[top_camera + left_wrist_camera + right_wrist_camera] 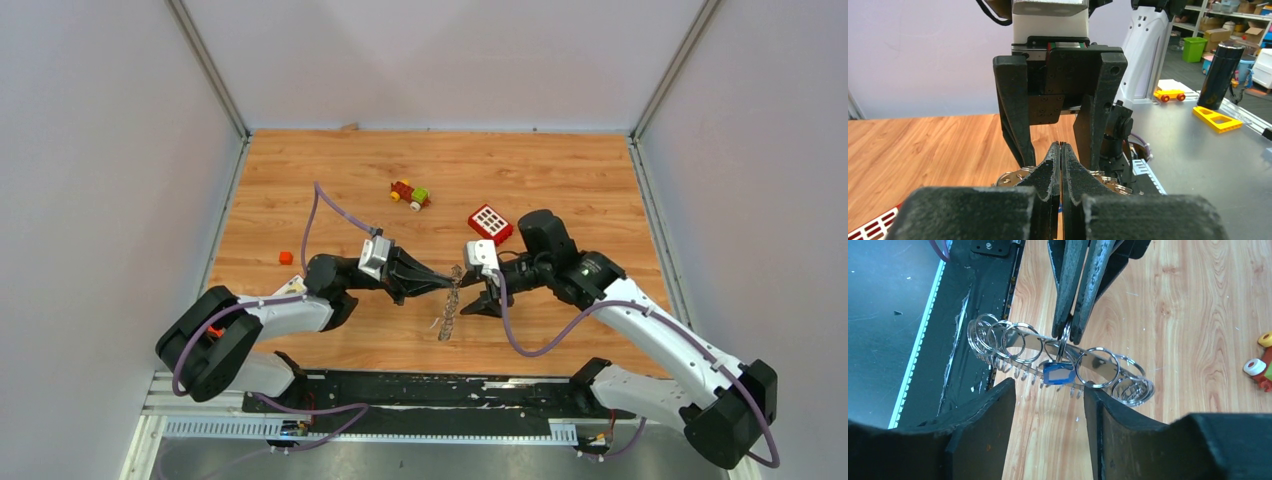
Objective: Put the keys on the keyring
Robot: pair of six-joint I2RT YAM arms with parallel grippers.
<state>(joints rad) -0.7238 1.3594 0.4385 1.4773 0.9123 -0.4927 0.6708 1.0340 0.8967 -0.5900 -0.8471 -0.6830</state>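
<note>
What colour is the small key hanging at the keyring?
Blue. The key shows best in the right wrist view.

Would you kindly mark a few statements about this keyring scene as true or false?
1. The left gripper pinches the loop of the small blue-headed key. True.
2. The right gripper has its jaws clamped shut. False: they stand wide apart.
3. That key lies far from the large metal keyring fringed with rings. False: it hangs right against it.
4. The red block with white squares rests on the wooden table. True.
</note>
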